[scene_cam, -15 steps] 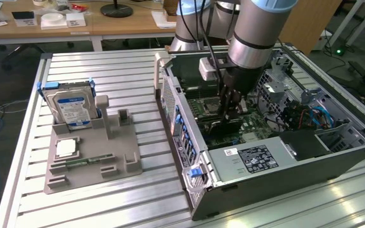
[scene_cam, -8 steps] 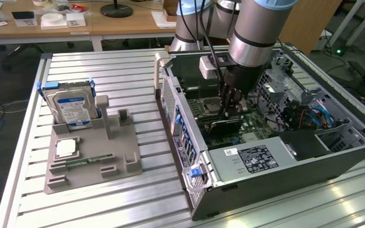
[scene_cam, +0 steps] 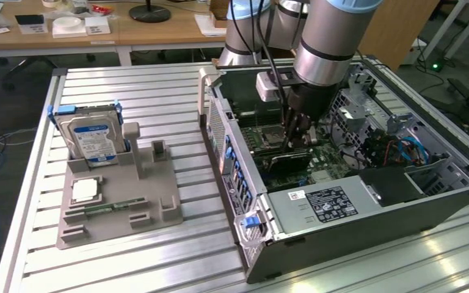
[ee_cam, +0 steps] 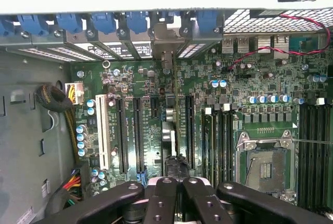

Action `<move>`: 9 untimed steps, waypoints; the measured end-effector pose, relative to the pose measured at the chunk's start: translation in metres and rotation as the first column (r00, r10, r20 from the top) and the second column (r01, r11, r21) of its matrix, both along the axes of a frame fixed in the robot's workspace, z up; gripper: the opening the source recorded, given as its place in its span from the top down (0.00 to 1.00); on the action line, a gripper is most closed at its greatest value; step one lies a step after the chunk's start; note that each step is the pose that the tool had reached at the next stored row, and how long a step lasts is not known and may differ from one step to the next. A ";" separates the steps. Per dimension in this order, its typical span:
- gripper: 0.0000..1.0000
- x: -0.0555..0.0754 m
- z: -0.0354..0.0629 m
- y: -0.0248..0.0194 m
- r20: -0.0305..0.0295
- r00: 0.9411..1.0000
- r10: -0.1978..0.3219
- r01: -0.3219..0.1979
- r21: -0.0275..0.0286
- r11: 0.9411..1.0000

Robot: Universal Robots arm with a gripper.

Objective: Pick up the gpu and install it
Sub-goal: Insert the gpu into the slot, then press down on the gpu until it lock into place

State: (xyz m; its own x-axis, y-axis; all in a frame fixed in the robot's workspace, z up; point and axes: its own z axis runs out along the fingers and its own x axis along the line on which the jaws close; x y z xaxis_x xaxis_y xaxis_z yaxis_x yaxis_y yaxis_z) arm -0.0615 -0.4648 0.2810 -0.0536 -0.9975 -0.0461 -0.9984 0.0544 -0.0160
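The gpu point(scene_cam: 288, 161) stands on edge inside the open computer case point(scene_cam: 251, 201), low over the green motherboard point(scene_cam: 332, 160). My gripper point(scene_cam: 297, 141) reaches straight down into the case and is shut on the card's upper edge. In the wrist view the gpu point(ee_cam: 167, 135) shows edge-on as a thin strip among the expansion slots. Its silver end bracket point(ee_cam: 166, 39) sits at the case's rear slot openings. The black fingers point(ee_cam: 162, 198) press together around the card, with the gripper point(ee_cam: 179, 183) directly above it.
A grey fixture point(scene_cam: 157, 183) on the slatted table holds a silver hard drive with a blue label point(scene_cam: 93, 140), a processor chip point(scene_cam: 85, 190) and a green memory stick point(scene_cam: 112, 207). Inside the case are a power supply point(scene_cam: 326, 204), blue cables point(scene_cam: 397, 149) and the bare processor socket point(ee_cam: 265, 166).
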 end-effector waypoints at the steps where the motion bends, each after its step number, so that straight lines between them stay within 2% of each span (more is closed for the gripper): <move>1: 0.89 0.000 0.0000 0.0000 0.000 1.000 0.000 0.000 0.000 1.000; 9: 0.89 0.000 0.0000 0.0000 0.000 1.000 0.000 0.000 0.000 1.000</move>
State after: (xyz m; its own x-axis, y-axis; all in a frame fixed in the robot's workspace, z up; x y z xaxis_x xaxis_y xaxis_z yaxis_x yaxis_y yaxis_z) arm -0.0619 -0.4648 0.2810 -0.0538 -0.9975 -0.0461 -0.9984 0.0546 -0.0160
